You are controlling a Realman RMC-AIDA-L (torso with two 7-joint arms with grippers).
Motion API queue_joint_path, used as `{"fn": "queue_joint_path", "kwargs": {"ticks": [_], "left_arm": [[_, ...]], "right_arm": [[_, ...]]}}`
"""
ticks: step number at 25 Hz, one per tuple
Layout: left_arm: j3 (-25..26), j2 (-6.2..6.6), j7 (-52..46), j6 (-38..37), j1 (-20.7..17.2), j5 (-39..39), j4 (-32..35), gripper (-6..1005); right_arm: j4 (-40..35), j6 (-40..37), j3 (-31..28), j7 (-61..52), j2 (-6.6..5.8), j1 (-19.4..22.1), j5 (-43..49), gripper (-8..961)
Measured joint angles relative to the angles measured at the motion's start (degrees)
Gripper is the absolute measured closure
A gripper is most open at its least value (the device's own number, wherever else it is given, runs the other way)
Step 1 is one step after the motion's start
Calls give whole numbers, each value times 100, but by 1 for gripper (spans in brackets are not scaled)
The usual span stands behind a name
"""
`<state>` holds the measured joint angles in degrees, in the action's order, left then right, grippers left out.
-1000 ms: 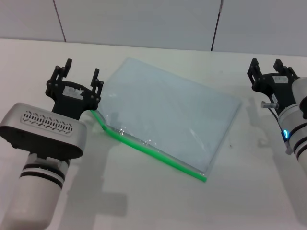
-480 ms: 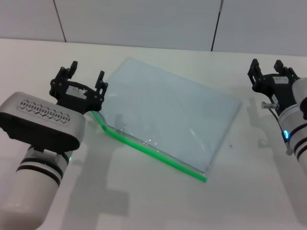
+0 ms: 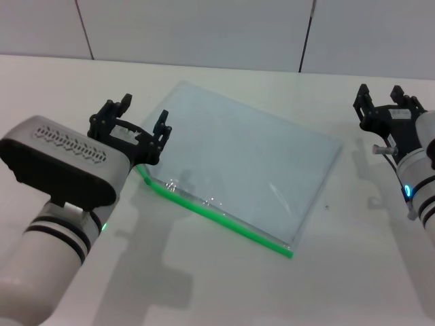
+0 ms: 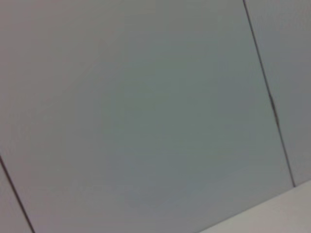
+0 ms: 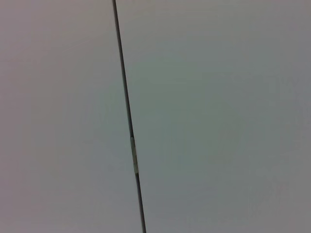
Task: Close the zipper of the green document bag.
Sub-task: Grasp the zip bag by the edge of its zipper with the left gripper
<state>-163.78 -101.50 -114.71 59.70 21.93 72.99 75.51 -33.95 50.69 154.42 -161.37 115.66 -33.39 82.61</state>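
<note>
Two grippers over a white table: left gripper hovering with fingers spread and nothing between them, just above the left corner of the green document bag, beside the near-left end of the zipper; right gripper parked well apart at the far right, fingers likewise spread and empty. Bag lying flat and skewed near the table's middle, with the bright green zipper strip along its near long edge, curling up at the left end. Grey wall panels in both wrist views, plus a corner of white table in the left one.
</note>
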Motion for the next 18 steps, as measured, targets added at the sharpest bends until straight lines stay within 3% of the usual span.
{"fn": "queue_joint_path", "kwargs": {"ticks": [2,4,9,13,15,18], "left_arm": [[-1,174,151,-97,18,-168,283,387],[-9,261,348,-111,18,-225,415,387],[18,330,1602,-209,40,-872,669,387],[34,278,2766,-119,64,-1438,783,387],[22,165,3625,24,42,-1669,811,387],[19,71,4116,188,22,-1778,839,387]], "right_arm": [[3,-4,0,0,0,0,0,360],[3,-7,0,0,0,0,0,360],[11,-7,0,0,8,0,0,361],[11,-7,0,0,9,-5,0,362],[11,-7,0,0,9,-6,0,362],[11,-7,0,0,9,-4,-4,363]]}}
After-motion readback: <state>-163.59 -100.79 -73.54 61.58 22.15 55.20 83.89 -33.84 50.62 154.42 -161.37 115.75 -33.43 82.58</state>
